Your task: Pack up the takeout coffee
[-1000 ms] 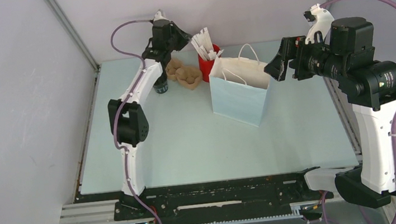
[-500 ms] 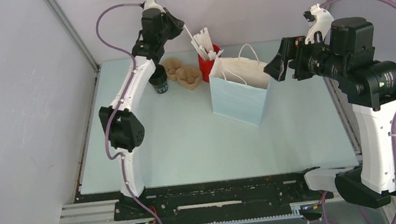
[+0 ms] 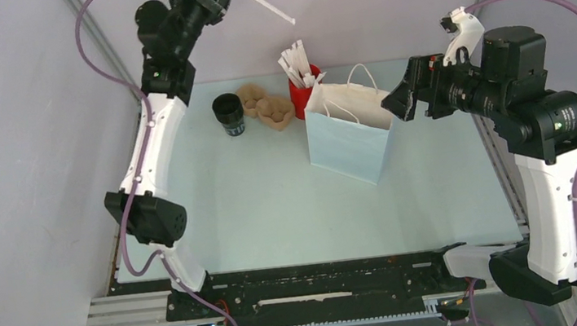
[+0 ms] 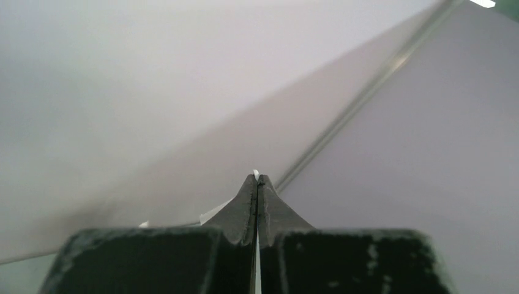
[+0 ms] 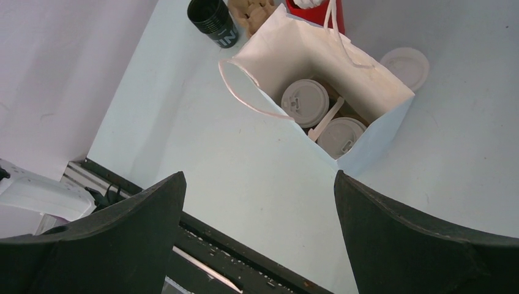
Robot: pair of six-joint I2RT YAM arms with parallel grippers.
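The paper carrier bag (image 3: 349, 144) was pale blue outside and white inside. The takeout coffee (image 5: 305, 102) in it was white on top. The lidless paper cup (image 3: 229, 114) was black with pale lettering, the stick holder (image 3: 303, 91) red, the moulded cardboard tray (image 3: 265, 106) brown, the tabletop (image 3: 274, 206) pale green. My left gripper (image 4: 257, 180) was black, the thin flat stick (image 3: 265, 6) white.

Two white-lidded takeout coffees (image 5: 305, 102), upright, side by side inside the open paper bag (image 5: 287, 55)

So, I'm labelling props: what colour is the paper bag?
The paper bag is pale blue outside, clearest in the top external view.
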